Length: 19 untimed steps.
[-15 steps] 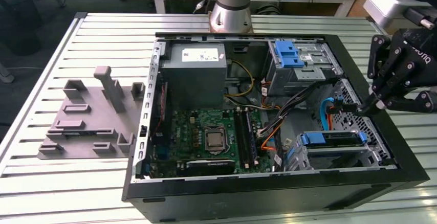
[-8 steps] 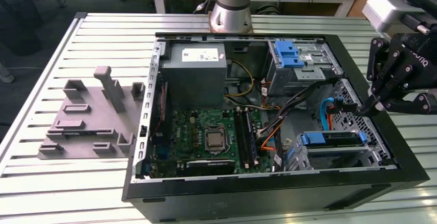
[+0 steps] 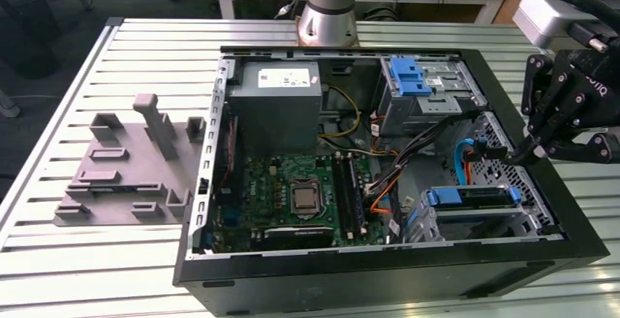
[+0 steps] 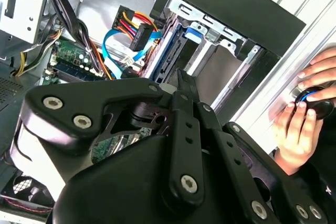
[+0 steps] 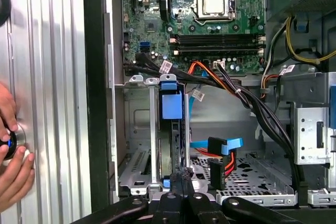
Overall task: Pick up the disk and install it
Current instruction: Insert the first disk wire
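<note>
Sitting edge-up in the perforated metal drive bay (image 5: pixel 157 145) at the case's 4 o'clock corner in the exterior view, the disk (image 5: pixel 171 129) shows its blue plastic carrier tab. Matte black gripper (image 5: pixel 181 179) hovers beside it, fingertips pressed together, holding nothing. "DELL" print legible on the green motherboard (image 3: pixel 295 198)
</note>
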Tool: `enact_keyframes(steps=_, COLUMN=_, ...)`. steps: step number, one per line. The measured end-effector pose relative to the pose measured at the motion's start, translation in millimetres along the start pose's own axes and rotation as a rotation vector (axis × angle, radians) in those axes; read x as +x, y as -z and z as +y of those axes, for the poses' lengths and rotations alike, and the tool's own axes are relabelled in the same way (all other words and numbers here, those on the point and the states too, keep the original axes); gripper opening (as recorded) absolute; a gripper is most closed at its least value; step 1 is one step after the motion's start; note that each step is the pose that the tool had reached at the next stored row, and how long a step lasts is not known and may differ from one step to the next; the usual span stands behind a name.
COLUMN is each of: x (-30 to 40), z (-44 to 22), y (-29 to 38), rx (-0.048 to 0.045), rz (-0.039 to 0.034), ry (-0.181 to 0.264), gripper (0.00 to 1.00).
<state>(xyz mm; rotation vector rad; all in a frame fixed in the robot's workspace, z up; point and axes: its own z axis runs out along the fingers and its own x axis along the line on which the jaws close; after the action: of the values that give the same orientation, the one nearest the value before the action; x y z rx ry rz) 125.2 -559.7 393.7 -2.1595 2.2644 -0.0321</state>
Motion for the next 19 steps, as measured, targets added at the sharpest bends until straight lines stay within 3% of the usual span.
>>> enact_keyframes(steps=7, x=-5.6, z=0.4, y=-3.6, rx=0.0013, rz=0.0, ry=0.0, gripper=0.11)
enact_keyframes(steps=12, x=-7.1, z=0.7, y=-6.3, rx=0.0328, rz=-0.0016, ry=0.002, gripper=0.11)
enact_keyframes(steps=19, x=-14.3, z=1.1, y=-8.8, rx=0.0344, rz=-0.0017, ry=0.005, gripper=0.11)
